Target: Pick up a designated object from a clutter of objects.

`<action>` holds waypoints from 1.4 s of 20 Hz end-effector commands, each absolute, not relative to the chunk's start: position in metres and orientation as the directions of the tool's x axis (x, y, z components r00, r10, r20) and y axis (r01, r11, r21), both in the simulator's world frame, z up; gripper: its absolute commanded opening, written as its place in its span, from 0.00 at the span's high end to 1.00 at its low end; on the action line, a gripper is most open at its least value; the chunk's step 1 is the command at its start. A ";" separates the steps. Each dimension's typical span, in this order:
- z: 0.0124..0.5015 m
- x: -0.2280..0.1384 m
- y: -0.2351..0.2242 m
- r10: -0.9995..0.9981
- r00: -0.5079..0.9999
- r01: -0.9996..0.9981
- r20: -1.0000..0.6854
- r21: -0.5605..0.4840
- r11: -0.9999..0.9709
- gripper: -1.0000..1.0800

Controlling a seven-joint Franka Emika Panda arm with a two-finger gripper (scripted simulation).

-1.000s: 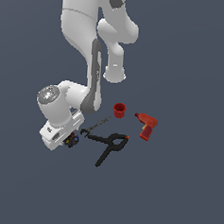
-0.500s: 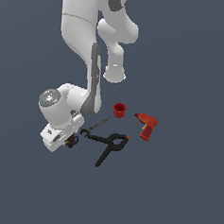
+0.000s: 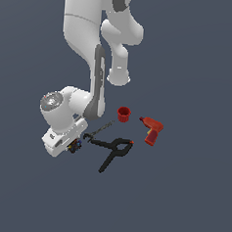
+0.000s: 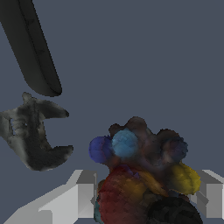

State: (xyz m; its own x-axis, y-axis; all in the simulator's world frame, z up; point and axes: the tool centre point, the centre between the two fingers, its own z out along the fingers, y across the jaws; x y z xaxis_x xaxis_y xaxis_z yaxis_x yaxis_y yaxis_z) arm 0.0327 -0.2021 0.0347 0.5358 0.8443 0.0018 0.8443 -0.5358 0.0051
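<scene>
Arm is folding down from its tall white base, forearm dropping steeply and the wrist leaning low toward the exterior view's left. End effector point(image 3: 72, 147) is sitting right at floor level, at the left end of the clutter. Wrist view: the two pale fingers point(image 4: 83, 192) are standing partly open on either side of the dark multicoloured lump point(image 4: 140, 175); contact is not discernible, so a firm hold cannot be confirmed. Lump is lying between them, leftmost of the group. Just right of it, the thin grey tool point(image 3: 100, 130) and the black clamp point(image 3: 111, 152). Farther right, the red cup point(image 3: 123, 113), then the red-orange drill point(image 3: 152, 130).
</scene>
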 end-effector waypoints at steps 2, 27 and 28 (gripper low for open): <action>0.042 0.034 -0.202 0.844 0.536 0.844 0.002 0.006 -0.536 1.00; 0.270 0.062 -0.173 0.844 0.537 0.844 0.000 0.003 -0.537 1.00; 0.281 0.063 -0.171 0.844 0.537 0.844 0.000 0.003 -0.537 1.00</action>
